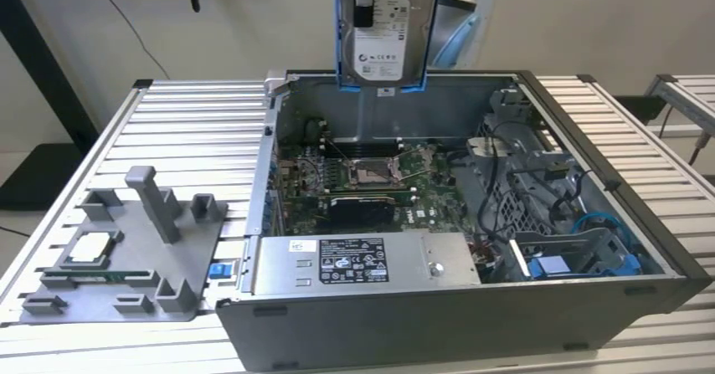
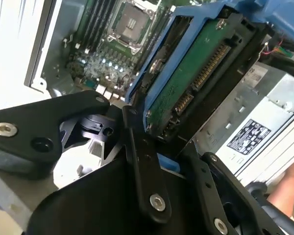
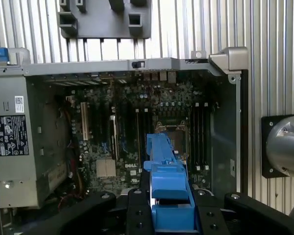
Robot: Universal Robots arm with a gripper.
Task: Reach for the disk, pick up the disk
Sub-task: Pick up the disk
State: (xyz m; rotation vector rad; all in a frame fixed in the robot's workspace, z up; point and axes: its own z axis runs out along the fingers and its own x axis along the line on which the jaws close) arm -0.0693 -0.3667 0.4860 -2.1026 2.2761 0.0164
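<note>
The disk point(image 1: 380, 31) hangs in the air directly above the rear wall of the open computer case point(image 1: 447, 324), label side facing the exterior view and its blue frame showing along the lower edge. It touches neither the case nor anything inside it.

In both wrist views the gripper point(image 3: 171, 218) is pinching the disk. Its black fingers point(image 3: 137, 215) sit against either side of the blue frame, with no gap showing between finger and plastic. In the second wrist view the disk's point(image 2: 186, 83) green circuit-board underside and connector row face the camera, and the gripper point(image 2: 169, 164) clamps the frame at its near end.

Below the disk, inside the case, lie the motherboard point(image 1: 369, 169) with its bare processor socket and, against the case's front wall, the silver power supply box point(image 1: 357, 261) with its white sticker. Outside the case, to the exterior view's left, a grey fixture tray point(image 1: 112, 257) sits on the ribbed counter point(image 1: 190, 123) with a small square chip point(image 1: 90, 247) on it.

Judging from this, both the reach and the pick-up look done: the disk is gripped, out of the case and carried by the gripper alone. Nothing the task names appears to be left.
</note>
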